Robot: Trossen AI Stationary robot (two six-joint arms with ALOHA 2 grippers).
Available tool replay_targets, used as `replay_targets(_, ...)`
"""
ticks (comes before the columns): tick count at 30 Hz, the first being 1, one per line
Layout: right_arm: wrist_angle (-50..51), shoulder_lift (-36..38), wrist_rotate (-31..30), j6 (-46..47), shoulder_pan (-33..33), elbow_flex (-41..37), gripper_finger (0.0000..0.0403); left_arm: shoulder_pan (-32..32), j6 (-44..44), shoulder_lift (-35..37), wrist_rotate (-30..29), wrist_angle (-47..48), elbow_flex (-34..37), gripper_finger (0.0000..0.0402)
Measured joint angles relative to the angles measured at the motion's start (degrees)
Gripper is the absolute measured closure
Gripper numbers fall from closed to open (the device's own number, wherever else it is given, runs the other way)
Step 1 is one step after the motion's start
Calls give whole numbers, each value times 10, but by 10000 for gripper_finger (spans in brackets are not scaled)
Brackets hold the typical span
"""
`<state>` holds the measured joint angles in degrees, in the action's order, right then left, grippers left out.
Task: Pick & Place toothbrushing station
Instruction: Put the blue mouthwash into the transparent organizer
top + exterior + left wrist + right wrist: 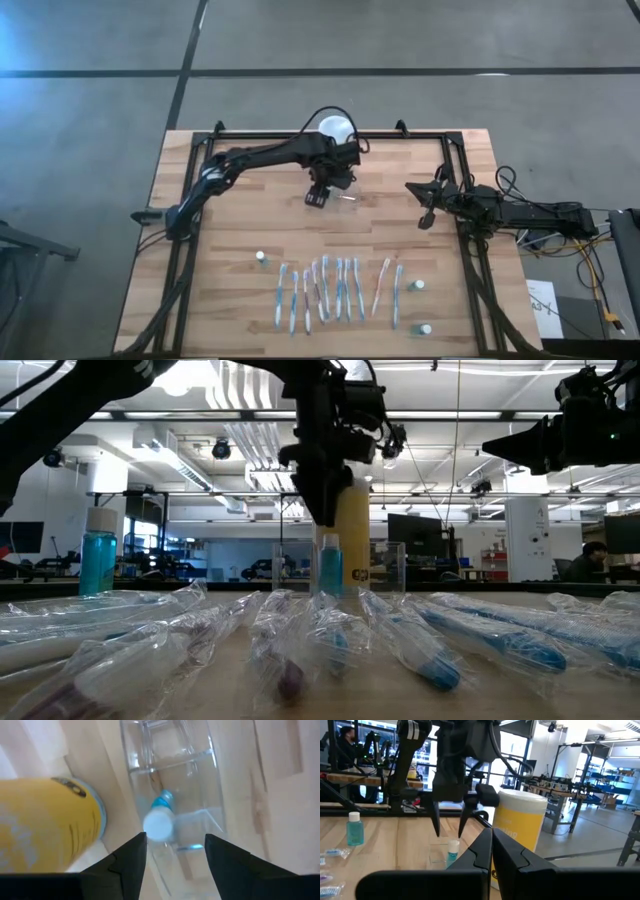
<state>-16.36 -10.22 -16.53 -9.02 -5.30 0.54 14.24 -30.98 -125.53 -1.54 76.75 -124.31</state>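
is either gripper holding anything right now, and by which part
Nothing is held. The left gripper hangs open above the small bottle standing in the clear holder. The right gripper is shut on nothing, off to the side.

Two black jointed arms, looped black cables, tapered dark fingers.

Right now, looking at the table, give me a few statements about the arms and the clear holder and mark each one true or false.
1. The left gripper is open above the toothbrushing station. True.
2. A small blue bottle stands inside the station. True.
3. The right gripper is open over the toothbrushes. False: it is shut, at the table's right side, away from the wrapped toothbrushes.
4. The yellow jar lies among the toothbrushes. False: it stands upright beside the station.
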Motion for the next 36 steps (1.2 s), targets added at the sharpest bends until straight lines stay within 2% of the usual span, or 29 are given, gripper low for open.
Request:
replay_targets(4, 0, 0, 0, 0, 0, 0, 394, 0, 49, 12, 12, 38, -25, 200)
replay_targets(8, 2, 0, 0, 13, 0, 0, 394, 6, 81, 61, 43, 21, 33, 229)
replay_targets(11, 14, 0, 0, 35, 0, 1, 394, 11, 100, 130, 42, -54, 147, 277)
replay_targets(17, 59, -10, 3, 69, 0, 1, 394, 15, 174, 341, 8, -361, 483, 390)
replay_targets(20, 62, -32, 21, 87, 0, 0, 394, 16, 279, 443, -51, -533, 650, 391)
replay_targets(24, 36, -79, 64, 100, 0, 0, 394, 15, 427, 526, -88, -724, 815, 396)
replay_targets(29, -39, -166, 69, 132, 0, 0, 394, 3, 505, 550, -110, -809, 921, 397)
replay_targets(33, -150, -262, 81, 137, 0, 0, 394, 2, 534, 546, -156, -821, 954, 398)
replay_targets(36, -234, -344, 83, 144, 0, 0, 394, 2, 547, 533, -154, -833, 958, 397)
